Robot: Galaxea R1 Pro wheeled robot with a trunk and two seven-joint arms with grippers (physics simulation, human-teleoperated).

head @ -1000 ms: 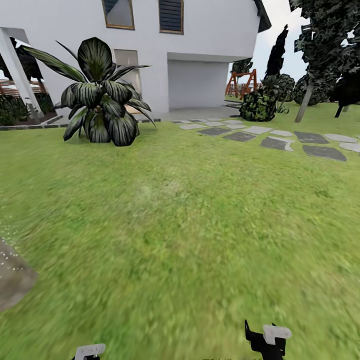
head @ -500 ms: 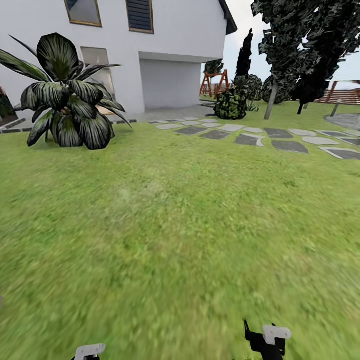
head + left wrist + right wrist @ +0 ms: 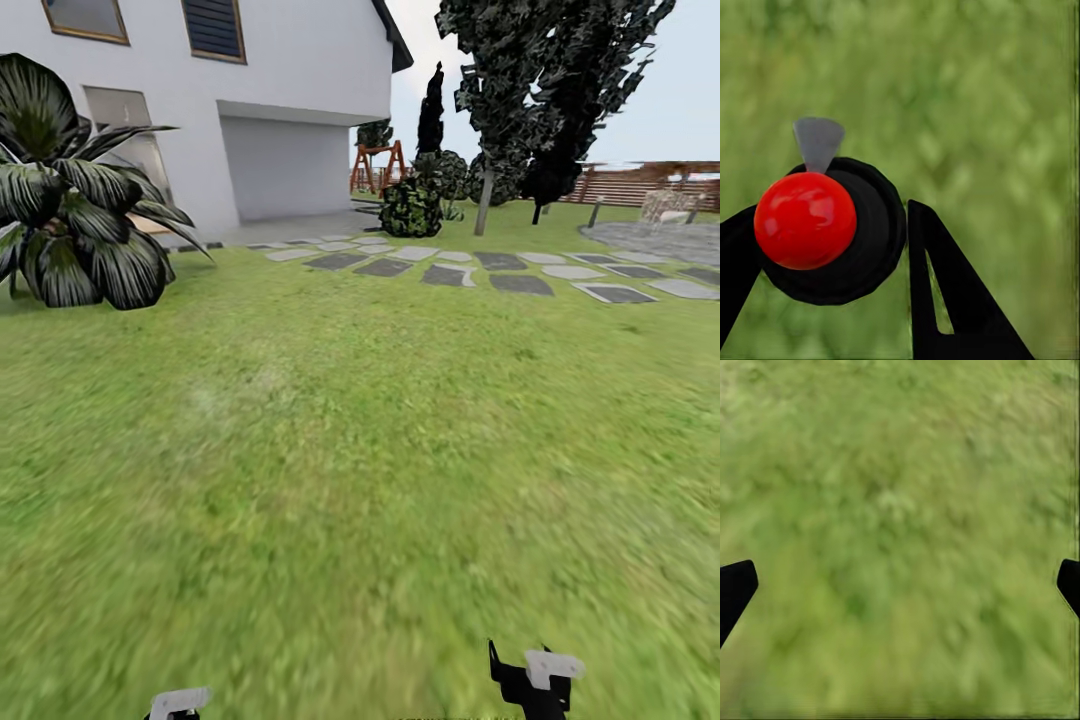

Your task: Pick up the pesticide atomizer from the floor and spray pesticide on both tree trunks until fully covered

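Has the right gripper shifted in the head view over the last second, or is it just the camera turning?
No. The right gripper sits at the same spot near the frame's lower edge, while the white house and big-leaved plant slid left: the camera turned right.

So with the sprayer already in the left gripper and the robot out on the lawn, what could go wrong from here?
1. The pesticide atomizer sits between the left gripper fingers by its round black body; it might twist or slip while driving.
2. Ahead stand a broad-leaved plant and dark trees; spraying those would likely be wasted effort.
3. The stepping stones could jolt the base.
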